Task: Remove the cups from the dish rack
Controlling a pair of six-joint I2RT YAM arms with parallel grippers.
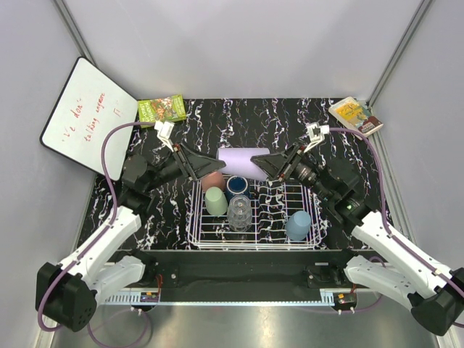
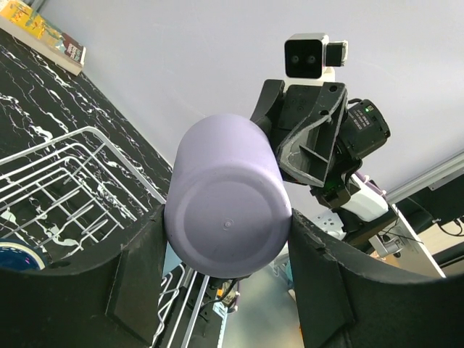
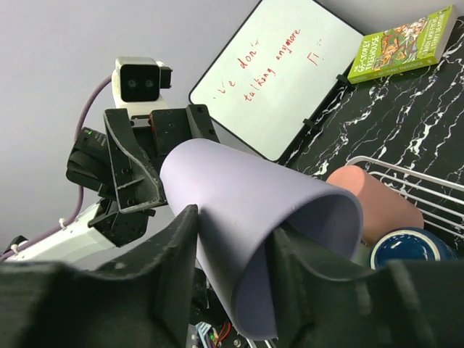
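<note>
Left claw [image 1: 210, 164] clamped on base end of lavender cup [image 1: 238, 161] | right claw [image 1: 257, 159] closing on its rim end | cup hangs level above dish rack [image 1: 254, 244] far edge, long axis running claw to claw, both arms equally near | black marbled counter [image 1: 290, 123], grey-walled booth

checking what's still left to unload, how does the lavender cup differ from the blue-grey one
The lavender cup lies sideways in the air; the blue-grey cup stands in the dish rack. The left gripper holds the lavender cup and the right gripper is closing on its rim; the blue-grey cup is untouched. Both are plain handleless tumblers.
</note>
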